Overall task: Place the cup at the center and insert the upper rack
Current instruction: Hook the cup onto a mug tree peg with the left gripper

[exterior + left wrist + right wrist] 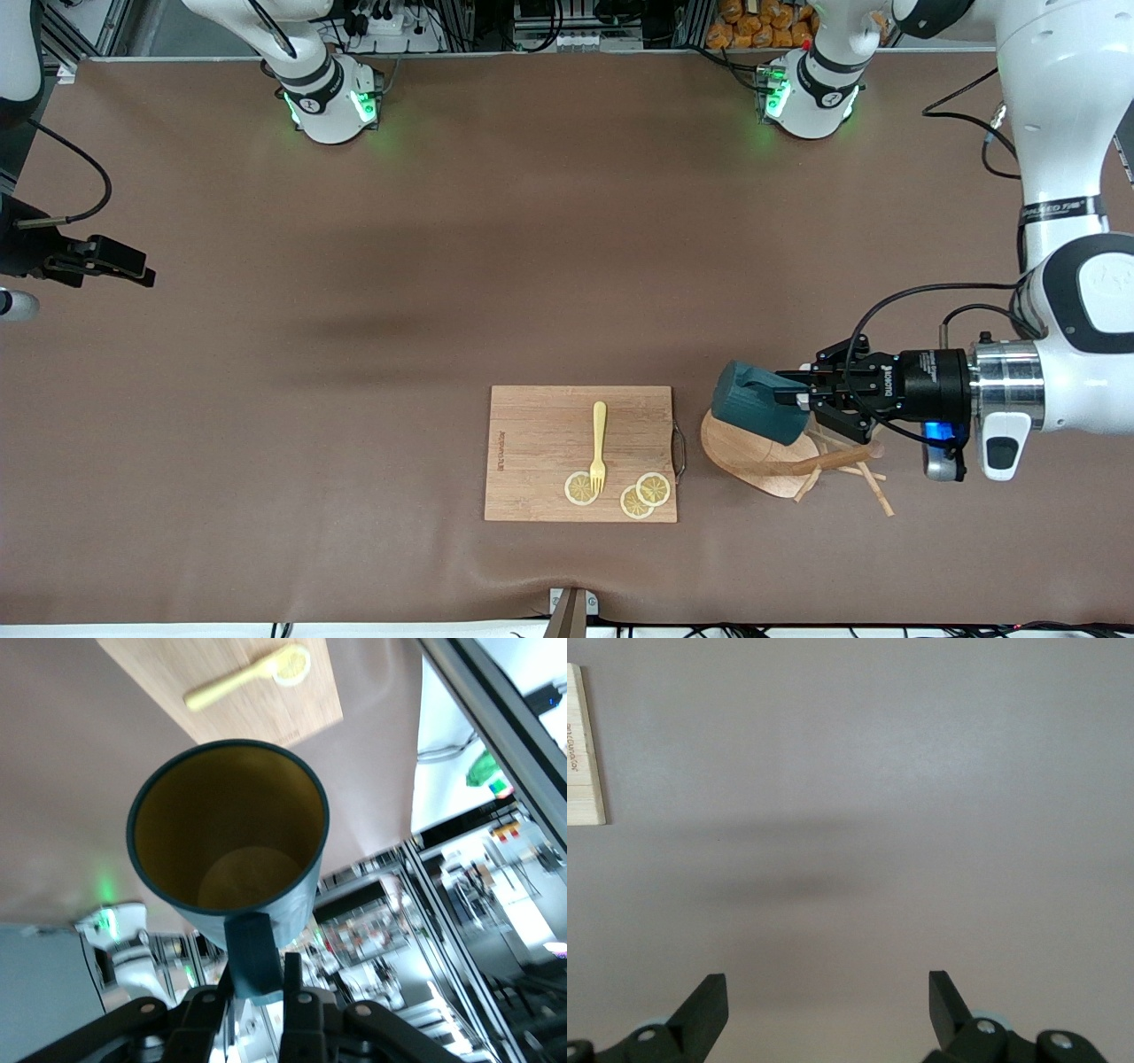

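Left claw [802, 396] grips the cup [751, 412] by its handle, tipped sideways over the rack [780, 456]; right claw [828, 1005] waits released over bare tabletop [443, 266], so carry cup w/ care toward center, level it, then lower.

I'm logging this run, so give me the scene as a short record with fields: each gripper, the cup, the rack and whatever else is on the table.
left gripper: shut on the cup's handle, over the upper rack
cup: dark teal, tan inside, held on its side in the air
upper rack: wooden, lying tipped over beside the cutting board, toward the left arm's end
right gripper: open, holding nothing, above bare table; arm waits
cutting board: holds a yellow fork and three lemon slices
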Robot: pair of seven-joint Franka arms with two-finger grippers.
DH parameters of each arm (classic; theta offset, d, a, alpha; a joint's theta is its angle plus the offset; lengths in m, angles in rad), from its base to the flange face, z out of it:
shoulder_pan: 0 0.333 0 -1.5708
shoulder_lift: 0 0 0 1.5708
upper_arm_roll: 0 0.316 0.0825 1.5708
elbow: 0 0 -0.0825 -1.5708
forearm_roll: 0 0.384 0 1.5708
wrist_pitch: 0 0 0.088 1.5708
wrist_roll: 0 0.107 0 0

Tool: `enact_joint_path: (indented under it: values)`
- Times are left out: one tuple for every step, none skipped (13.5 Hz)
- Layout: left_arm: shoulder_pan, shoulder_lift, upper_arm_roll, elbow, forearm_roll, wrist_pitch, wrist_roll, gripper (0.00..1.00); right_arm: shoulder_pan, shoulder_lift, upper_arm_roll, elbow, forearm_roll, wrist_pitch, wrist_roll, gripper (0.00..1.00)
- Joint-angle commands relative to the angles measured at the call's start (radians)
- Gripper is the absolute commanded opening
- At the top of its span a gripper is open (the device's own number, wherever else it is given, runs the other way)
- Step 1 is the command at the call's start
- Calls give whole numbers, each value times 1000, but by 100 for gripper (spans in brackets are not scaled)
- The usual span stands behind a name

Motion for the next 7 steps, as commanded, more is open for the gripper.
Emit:
enact_joint_path:
  values:
    - [26, 29, -7, 6, -90, -44, 51, 0, 8, 9, -3, 23, 16, -14, 4, 100]
    - [29, 32, -7, 6, -87, -44, 59, 0, 6, 7, -3, 24, 15, -14, 4, 100]
    - [32, 35, -7, 6, -77, -44, 59, 0, 0, 9, -3, 38, 16, -13, 4, 100]
    - [38, 46, -6, 6, -74, -46, 70, 0, 3, 9, -5, 49, 15, -14, 4, 100]
    - [53, 60, -6, 6, -82, -44, 84, 0, 8, 9, -5, 49, 15, -14, 5, 100]
    - [61, 71, -6, 6, -79, -46, 88, 0, 9, 10, -5, 49, 15, -14, 5, 100]
    - [70, 78, -6, 6, -77, -49, 90, 0, 8, 10, -5, 49, 16, -14, 5, 100]
